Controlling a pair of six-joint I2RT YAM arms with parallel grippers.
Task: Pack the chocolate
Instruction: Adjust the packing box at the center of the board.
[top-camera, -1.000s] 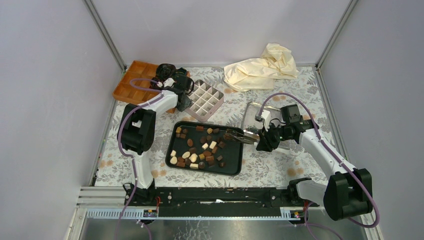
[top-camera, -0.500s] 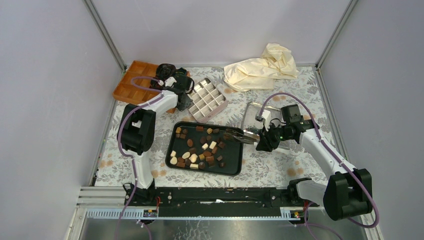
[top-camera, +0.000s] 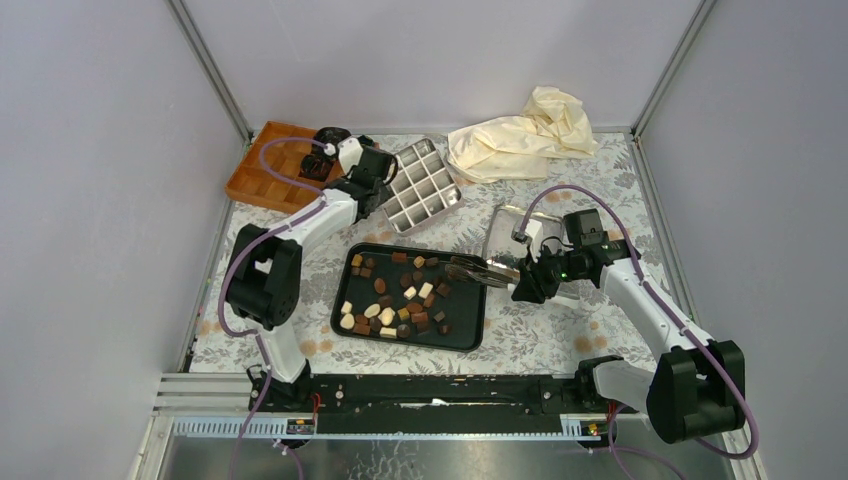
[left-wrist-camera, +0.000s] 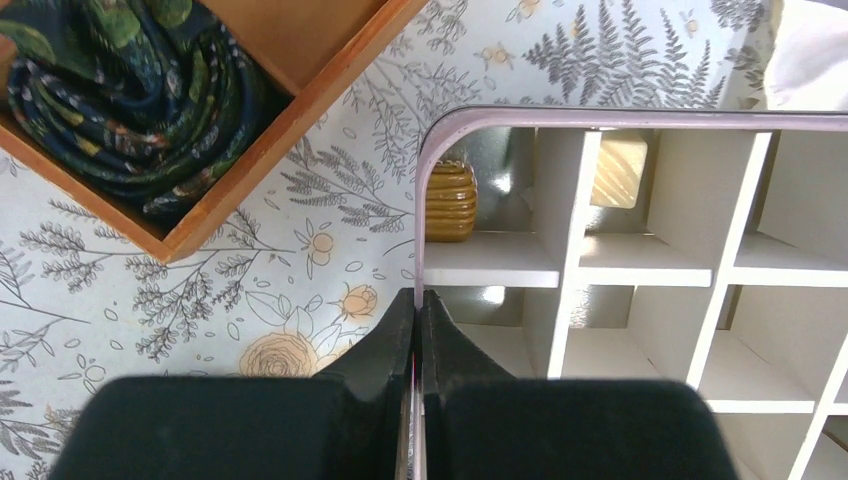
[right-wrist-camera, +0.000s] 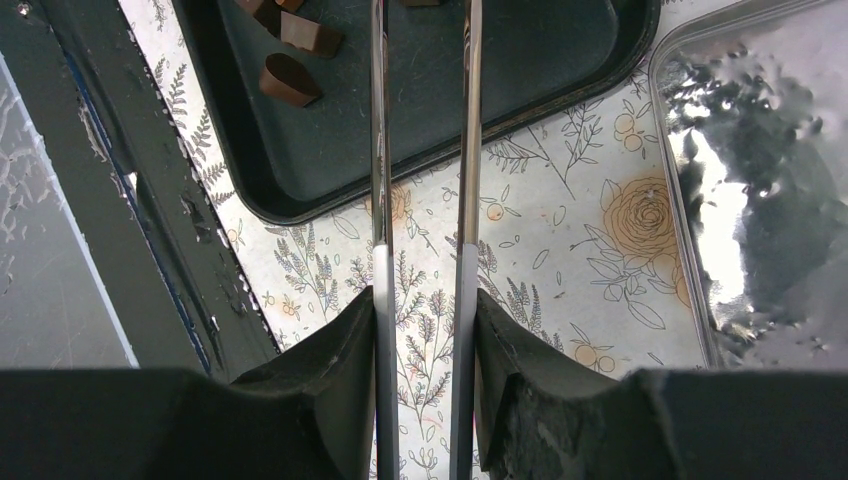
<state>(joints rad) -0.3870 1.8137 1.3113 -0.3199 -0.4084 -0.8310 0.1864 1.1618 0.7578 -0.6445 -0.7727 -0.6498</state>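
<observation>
So, nearest to me, roughly in the middle of the counter (top-camera: 560, 335) and a bit toward its near edge, there's a black tray (top-camera: 345, 322) with pretty much all the chocolate (top-camera: 388, 316) loose on it: dark, light brown and cream bits scattered around. The right end effector (right-wrist-camera: 422, 300) is clamped on a pair of metal tongs (right-wrist-camera: 378, 150). It comes in from the right side of the counter, and the tongs' tips reach over the right part of the tray, right by a few dark pieces. The two blades sit a little apart; I can't tell if anything's between the tips. Just right of the tray, under that arm, lies a shiny metal lid (right-wrist-camera: 760, 180), flat on the counter. Further back, the left end effector (left-wrist-camera: 415, 300) is pinched shut on the rim of a divided tin (left-wrist-camera: 640, 262) with white partitions, at its left wall near a rounded corner. The corner compartment has a golden-brown ridged piece (left-wrist-camera: 450, 200) in it, the one beside it a pale square piece (left-wrist-camera: 620, 168); the other cells I can see look bare. In the far-left corner of the counter there's an orange wooden tray (top-camera: 262, 175) with crumpled dark green patterned cloth (left-wrist-camera: 130, 100) in it. Along the far edge, toward the right, a cream cloth (top-camera: 525, 135) is bunched up.
</observation>
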